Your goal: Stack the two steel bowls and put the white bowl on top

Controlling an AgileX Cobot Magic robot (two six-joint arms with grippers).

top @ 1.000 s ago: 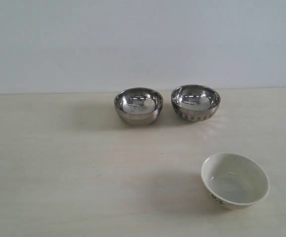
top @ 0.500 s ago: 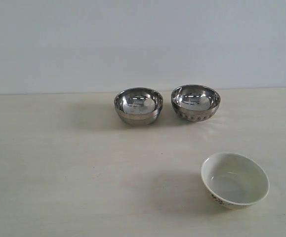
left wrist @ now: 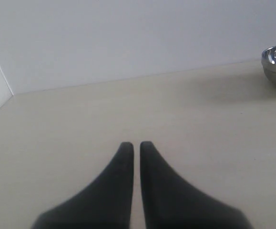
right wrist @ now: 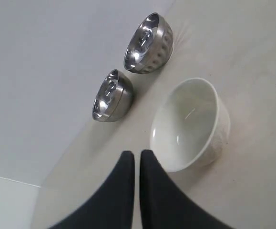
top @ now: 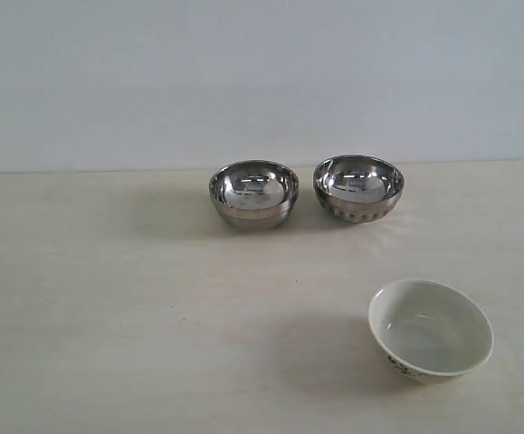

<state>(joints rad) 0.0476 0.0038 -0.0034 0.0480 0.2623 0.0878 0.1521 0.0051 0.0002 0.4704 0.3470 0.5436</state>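
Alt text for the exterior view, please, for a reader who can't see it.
A smooth steel bowl and a dimpled steel bowl stand side by side, the smooth one on the left, close but not touching, at the back of a pale table. A white bowl sits alone nearer the camera, toward the right. Nothing is stacked.

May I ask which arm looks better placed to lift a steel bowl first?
Probably the right: its wrist view holds both the smooth shiny round steel bowl and the dimpled steel bowl; the left's catches only the smooth one at its edge.
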